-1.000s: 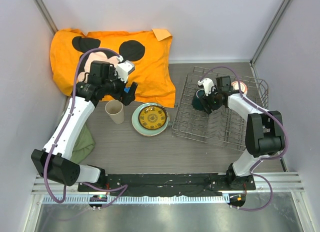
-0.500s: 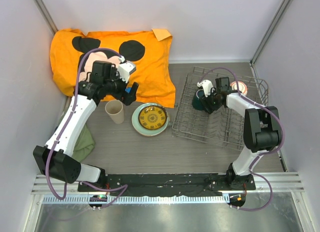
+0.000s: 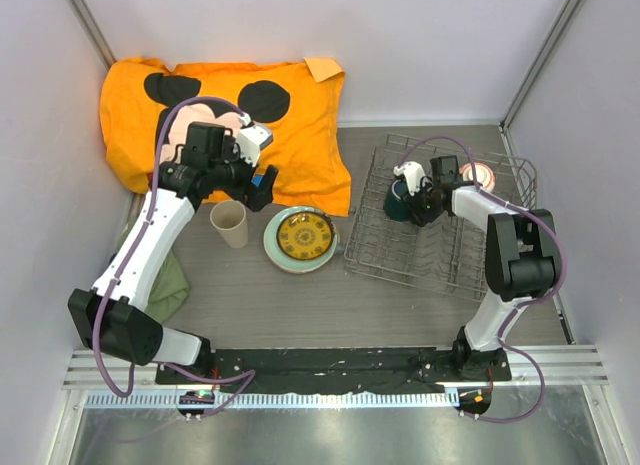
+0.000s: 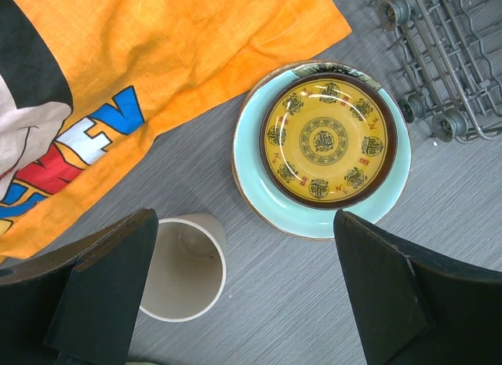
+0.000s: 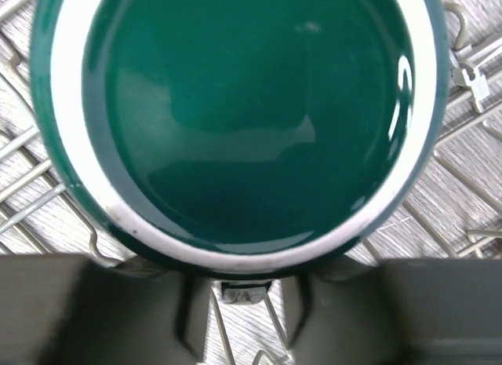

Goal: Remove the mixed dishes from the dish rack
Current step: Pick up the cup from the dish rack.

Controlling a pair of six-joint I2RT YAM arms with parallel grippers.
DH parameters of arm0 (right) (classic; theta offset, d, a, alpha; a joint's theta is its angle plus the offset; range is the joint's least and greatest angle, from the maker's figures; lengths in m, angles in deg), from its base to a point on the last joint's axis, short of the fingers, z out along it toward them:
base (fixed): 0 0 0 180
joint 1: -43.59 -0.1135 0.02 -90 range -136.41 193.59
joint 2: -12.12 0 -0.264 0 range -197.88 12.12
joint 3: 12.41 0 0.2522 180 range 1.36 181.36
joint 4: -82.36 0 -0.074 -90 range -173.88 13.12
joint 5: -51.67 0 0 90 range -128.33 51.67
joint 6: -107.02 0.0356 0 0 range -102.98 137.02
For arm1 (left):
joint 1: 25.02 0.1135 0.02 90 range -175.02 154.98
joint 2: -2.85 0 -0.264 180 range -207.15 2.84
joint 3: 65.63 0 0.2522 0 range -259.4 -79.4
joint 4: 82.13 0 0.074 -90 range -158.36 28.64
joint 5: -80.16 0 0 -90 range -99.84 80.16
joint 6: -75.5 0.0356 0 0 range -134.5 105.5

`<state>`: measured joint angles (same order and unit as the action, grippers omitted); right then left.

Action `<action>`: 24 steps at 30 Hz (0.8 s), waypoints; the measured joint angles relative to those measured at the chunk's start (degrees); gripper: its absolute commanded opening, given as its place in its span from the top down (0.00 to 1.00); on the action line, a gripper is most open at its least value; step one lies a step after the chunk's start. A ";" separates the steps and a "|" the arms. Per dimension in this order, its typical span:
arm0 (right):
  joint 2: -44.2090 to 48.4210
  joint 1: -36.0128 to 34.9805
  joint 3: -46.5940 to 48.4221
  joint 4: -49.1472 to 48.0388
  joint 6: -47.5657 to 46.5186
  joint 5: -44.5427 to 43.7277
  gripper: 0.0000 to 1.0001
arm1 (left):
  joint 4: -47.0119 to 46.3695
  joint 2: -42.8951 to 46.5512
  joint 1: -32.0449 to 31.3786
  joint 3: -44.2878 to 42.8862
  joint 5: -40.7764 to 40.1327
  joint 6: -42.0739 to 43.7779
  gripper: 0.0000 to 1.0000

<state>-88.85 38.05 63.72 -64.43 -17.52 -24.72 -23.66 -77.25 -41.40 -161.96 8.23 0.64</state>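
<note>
The dark teal mug (image 3: 400, 199) stands upright in the grey wire dish rack (image 3: 400, 257) and fills the right wrist view (image 5: 235, 106). My right gripper (image 3: 424, 193) (image 5: 245, 302) is at its right side, fingers narrowly open either side of the handle stub. The white bowl with a red-orange band (image 3: 478, 173) sits in the rack's far right. My left gripper (image 3: 256, 181) (image 4: 247, 302) is open and empty above the table. Below it are the beige cup (image 3: 230, 223) (image 4: 182, 269) and the pale-green plate with a smaller yellow dish on it. The plate lies on another plate, of which only a patterned rim shows.
An orange cartoon cushion (image 3: 230, 105) (image 4: 157, 59) lies at the far left, its edge close to the plate. A green cloth (image 3: 166, 290) lies under the left arm. The rack's corner (image 4: 447, 59) shows right of the plate. Walls enclose the table.
My right gripper has lowered slightly and is closing at the mug. The mug stays in the rack. My left arm has barely moved.
</note>
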 measured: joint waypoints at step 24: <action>4.61 0.92 0.00 2.75 0.39 3.56 0.98 | -1.22 -0.48 0.00 1.49 0.61 -0.92 0.00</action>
<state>-84.24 38.97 63.72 -61.68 -17.13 -21.16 -24.88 -77.73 -41.40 -160.47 8.84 -0.28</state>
